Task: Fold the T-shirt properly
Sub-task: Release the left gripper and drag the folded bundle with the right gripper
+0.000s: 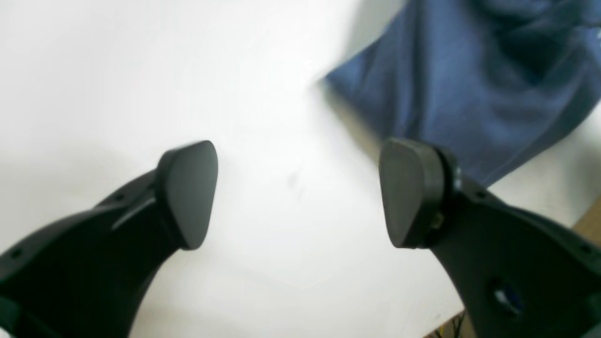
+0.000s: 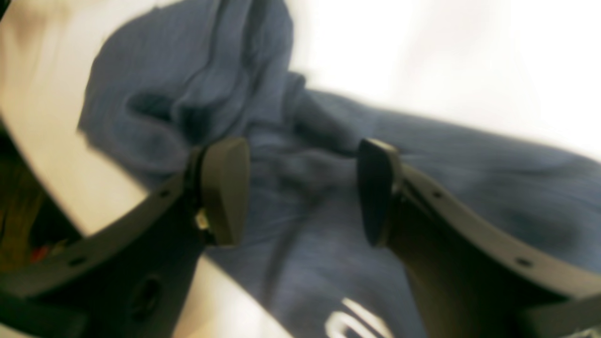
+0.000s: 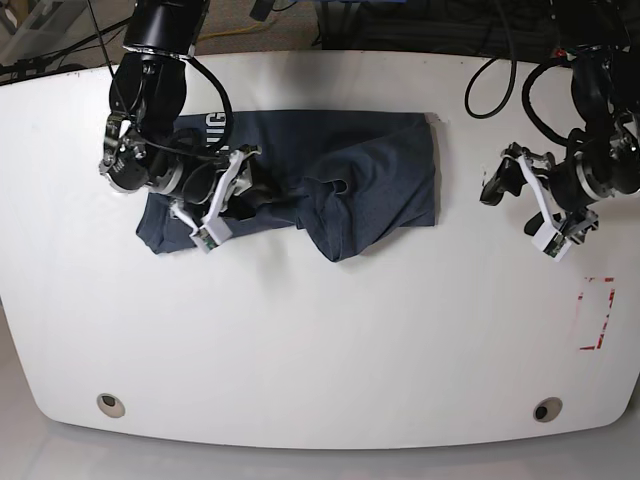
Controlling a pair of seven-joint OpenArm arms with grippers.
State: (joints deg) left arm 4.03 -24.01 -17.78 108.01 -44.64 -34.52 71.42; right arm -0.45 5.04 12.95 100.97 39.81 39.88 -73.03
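The T-shirt [image 3: 340, 185] is dark slate-blue and lies rumpled on the white table [image 3: 320, 340], bunched into folds at its middle and left. White lettering [image 3: 215, 125] shows on its left part. My right gripper [image 3: 222, 197] is over the shirt's left part. In the right wrist view this gripper [image 2: 300, 192] stands open above creased T-shirt fabric [image 2: 300, 263], with nothing pinched. My left gripper [image 3: 525, 215] is to the right of the shirt, apart from it. Seen from the left wrist, that gripper [image 1: 300, 192] is open over bare table [image 1: 141, 70], and a T-shirt corner [image 1: 469, 84] lies just beyond its right finger.
A red tape outline [image 3: 597, 313] marks the table near its right edge. Two round holes [image 3: 111, 404] [image 3: 545, 409] sit near the front edge. Cables [image 3: 500, 70] trail over the back edge behind the left arm.
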